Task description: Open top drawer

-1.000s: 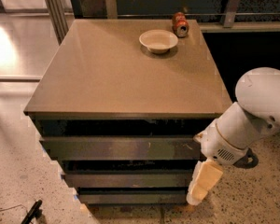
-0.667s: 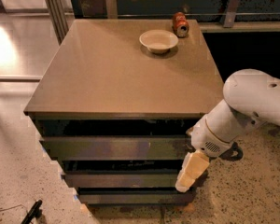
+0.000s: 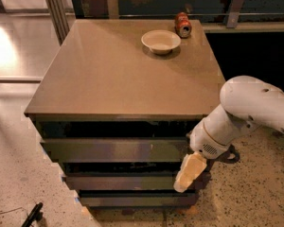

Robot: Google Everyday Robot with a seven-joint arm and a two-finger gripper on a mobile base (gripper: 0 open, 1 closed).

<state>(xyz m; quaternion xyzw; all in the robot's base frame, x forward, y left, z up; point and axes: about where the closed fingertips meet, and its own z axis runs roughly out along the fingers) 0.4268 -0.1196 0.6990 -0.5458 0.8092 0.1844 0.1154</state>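
Camera view: I'm holding the gripper just below the top drawer's right end, probably to catch its handleless edge. Whether it's spread or closed, I cannot tell.

A cabinet stands in the middle of the scene, and its tabletop carries two things, both in the far right part. The bowl sits there, and the can is just behind it and a little to the right, close to the far edge. On the near side, three drawer fronts are stacked under the tabletop: the top drawer highest, the middle drawer below it, and the bottom drawer lowest. The robot arm comes in from the right, beside the near right corner. The gripper hangs before the right end of the middle drawer, just under the right end of the top drawer.
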